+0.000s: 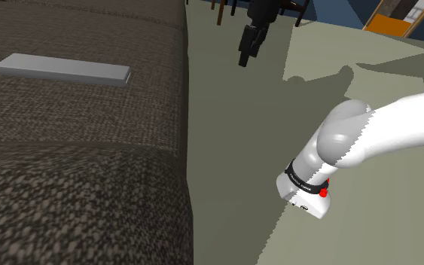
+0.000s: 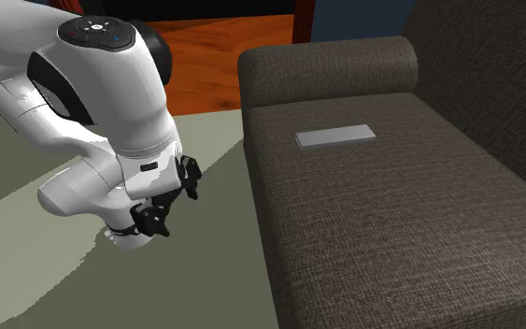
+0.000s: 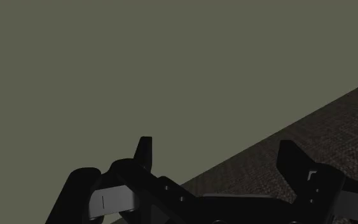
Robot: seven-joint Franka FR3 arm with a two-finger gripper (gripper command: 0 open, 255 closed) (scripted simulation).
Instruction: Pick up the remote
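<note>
A flat light grey remote (image 1: pixel 63 69) (image 2: pixel 335 136) lies on the seat of a dark brown woven sofa (image 1: pixel 82 158) (image 2: pixel 391 224), towards the armrest end. My black gripper (image 1: pixel 245 54) (image 2: pixel 171 202) (image 3: pixel 217 156) hangs over the olive carpet beside the sofa's front edge, well away from the remote. Its two fingers (image 3: pixel 144 150) stand wide apart with nothing between them. In the wrist view the carpet lies ahead of the fingers and the sofa's fabric (image 3: pixel 336 127) runs along one side.
The sofa's rounded armrest (image 2: pixel 326 64) and backrest (image 2: pixel 494 65) bound the seat beyond the remote. Olive carpet (image 1: pixel 278 113) spreads in front of the sofa. Dark furniture legs (image 1: pixel 225 11) and an orange object (image 1: pixel 395 22) stand at the far end; wooden floor (image 2: pixel 214 65) lies past the carpet.
</note>
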